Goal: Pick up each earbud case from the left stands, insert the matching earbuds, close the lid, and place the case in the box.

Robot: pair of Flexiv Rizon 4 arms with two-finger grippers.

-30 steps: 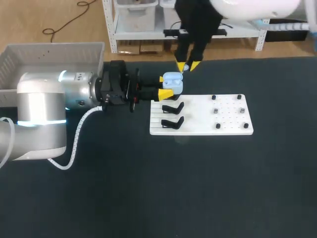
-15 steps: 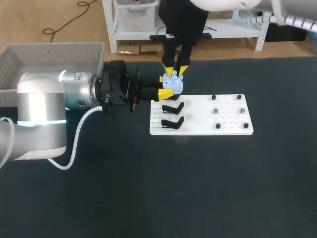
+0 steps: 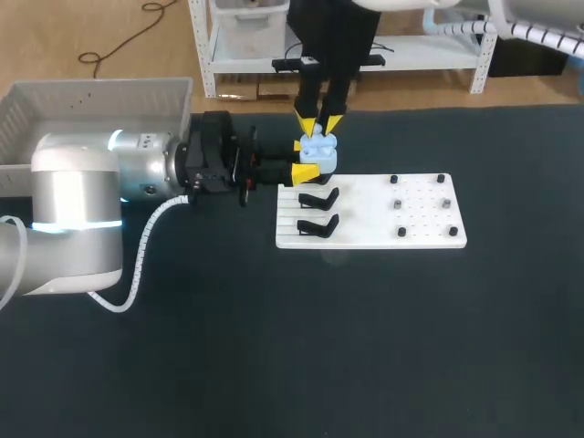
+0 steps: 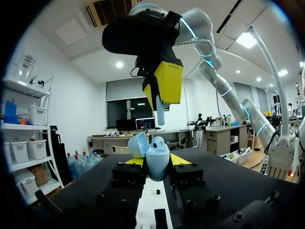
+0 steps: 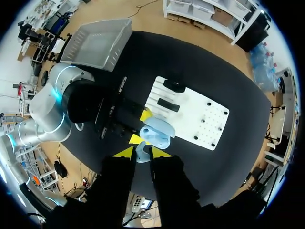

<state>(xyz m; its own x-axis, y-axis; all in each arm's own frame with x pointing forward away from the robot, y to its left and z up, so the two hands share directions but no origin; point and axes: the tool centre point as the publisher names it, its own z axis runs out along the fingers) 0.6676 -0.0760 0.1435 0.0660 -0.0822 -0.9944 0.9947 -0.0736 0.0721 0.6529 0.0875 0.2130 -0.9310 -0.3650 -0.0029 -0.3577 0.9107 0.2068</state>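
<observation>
Your left arm lies low and level across the table, the left gripper clamped on the open earbud case. Your right arm hangs vertical, the right gripper pinching an earbud just above that case.

Pale blue earbud case and small pale blue earbud: smooth moulded plastic with a soft satin sheen. The bright yellow finger tips of the left gripper and right gripper are matt, whether plastic or rubber cannot be told. Black table top: matt, faintly napped like cloth. White rectangular board: flat, smooth, matt plastic, bearing black stands of faint gloss and small dark studs. Left arm: silver-grey satin shell of metallic look, matt black wrist parts, white ribbed plastic cable hose. Light grey box, far left: matt plastic, slotted walls.
</observation>
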